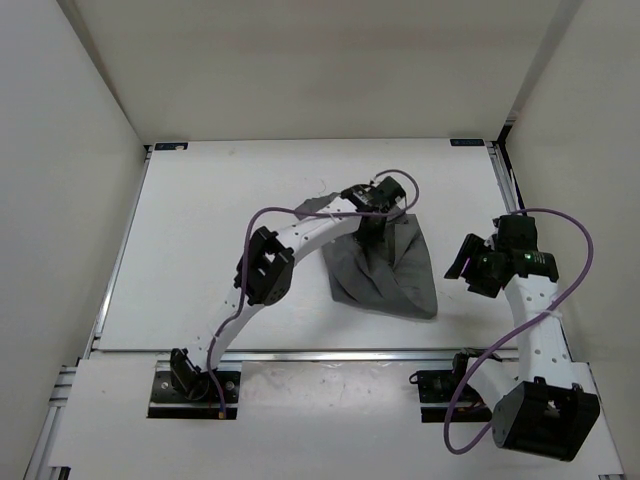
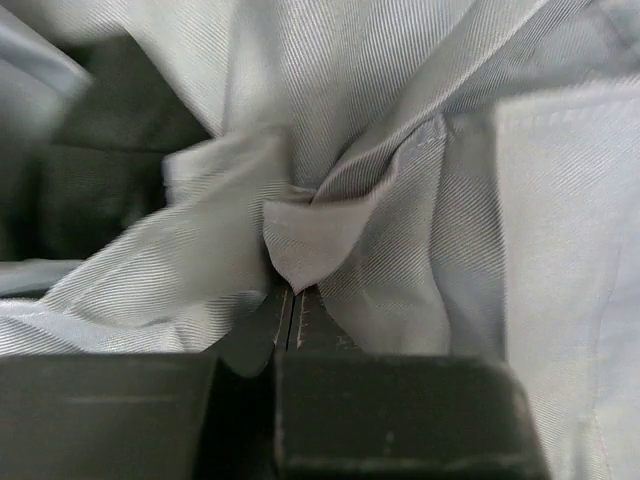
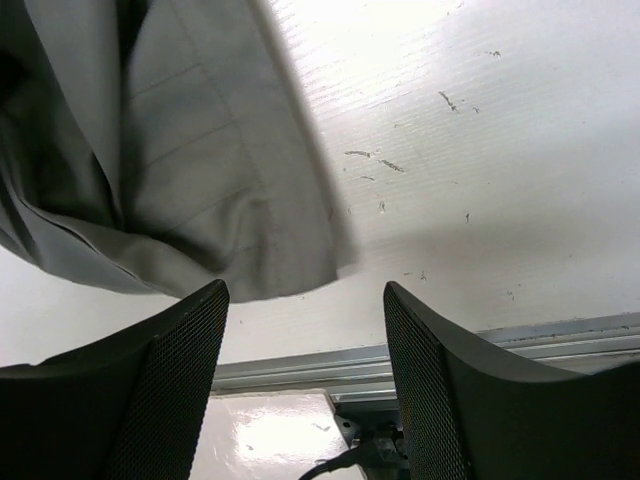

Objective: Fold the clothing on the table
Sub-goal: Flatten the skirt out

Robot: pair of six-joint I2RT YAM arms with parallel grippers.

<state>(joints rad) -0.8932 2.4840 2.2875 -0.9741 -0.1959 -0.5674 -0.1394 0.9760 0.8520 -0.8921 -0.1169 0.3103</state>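
Note:
The grey clothing lies bunched in a rough wedge on the white table, right of centre. My left gripper is at its far upper edge, shut on a pinch of cloth. In the left wrist view the jaws are pressed together and folds of the clothing radiate from their tips. My right gripper hangs open just right of the garment, apart from it. In the right wrist view its mesh fingers stand wide with nothing between them, and a corner of the clothing lies ahead on the left.
A silver rail runs along the table's near edge below the right gripper. White walls enclose the table on three sides. Purple cables loop off both arms. Bare tabletop lies right of the garment.

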